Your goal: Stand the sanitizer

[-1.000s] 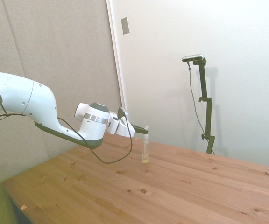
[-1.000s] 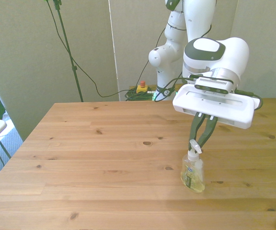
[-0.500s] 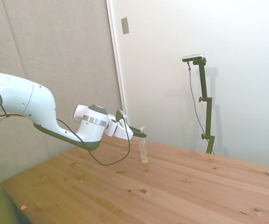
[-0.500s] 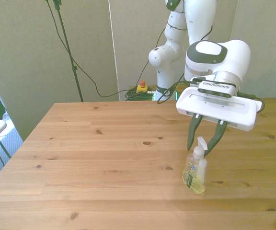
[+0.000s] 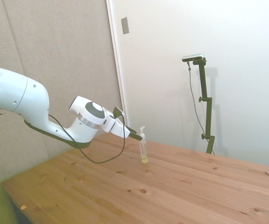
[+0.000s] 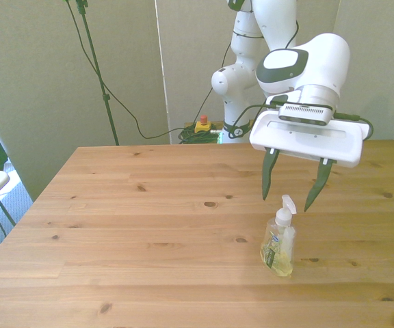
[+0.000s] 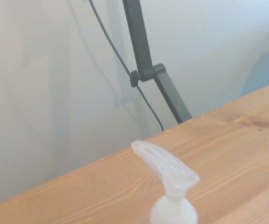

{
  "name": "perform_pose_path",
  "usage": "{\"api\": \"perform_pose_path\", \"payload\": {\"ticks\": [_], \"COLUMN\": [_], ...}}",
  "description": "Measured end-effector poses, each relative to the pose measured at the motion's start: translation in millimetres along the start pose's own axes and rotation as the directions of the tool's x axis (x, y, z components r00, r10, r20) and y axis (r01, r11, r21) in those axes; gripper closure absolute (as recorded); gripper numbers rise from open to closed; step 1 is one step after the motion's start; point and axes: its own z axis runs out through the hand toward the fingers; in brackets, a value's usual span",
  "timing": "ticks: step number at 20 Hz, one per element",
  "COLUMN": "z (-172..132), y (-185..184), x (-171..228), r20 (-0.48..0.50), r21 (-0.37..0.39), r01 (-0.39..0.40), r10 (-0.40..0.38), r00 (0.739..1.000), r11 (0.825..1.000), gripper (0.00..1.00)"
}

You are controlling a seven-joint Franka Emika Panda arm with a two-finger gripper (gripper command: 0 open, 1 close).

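Pulling back from the bottle, the pincer [image 6: 291, 190] had opened wide since a second earlier, when its fingers were closed around the pump nozzle; it also sat higher and farther from the camera in the front view. Across the left of that view lay only bare wooden desk [image 6: 128, 225], with a dark cable and stand behind its far edge. Right of centre, the white arm [image 6: 299, 65] reached down over the desk, its two dark fingers [image 6: 268, 175] spread well apart, one on either side of the nozzle line and just above and behind it, touching nothing. Just below, the sanitizer [image 6: 278, 243] stood upright on its base toward the near right of the desk, yellowish liquid low in the clear body, white pump top up. From the side, the sanitizer [image 5: 144, 148] appeared straight and free-standing, with the pincer [image 5: 135, 136] close beside its top but apart from it. At the wrist camera, the blurred white nozzle [image 7: 165, 170] showed against the desk. By the look of it, the standing was done; only the arm's clear retreat seemed left.
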Motion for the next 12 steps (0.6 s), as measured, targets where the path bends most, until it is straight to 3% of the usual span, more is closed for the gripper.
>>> {"api": "perform_pose_path", "payload": {"ticks": [7, 10, 12], "z": [-48, -59, -64], "y": [41, 50, 56], "x": [17, 24, 32], "r20": [0.201, 0.295, 0.360], "r21": [-0.113, -0.158, -0.185], "r01": [0.137, 0.222, 0.291], "r10": [-0.113, -0.168, -0.211], "r00": [0.973, 0.941, 0.909], "r11": [0.984, 0.962, 0.939], "gripper": [0.00, 0.00, 0.00]}}
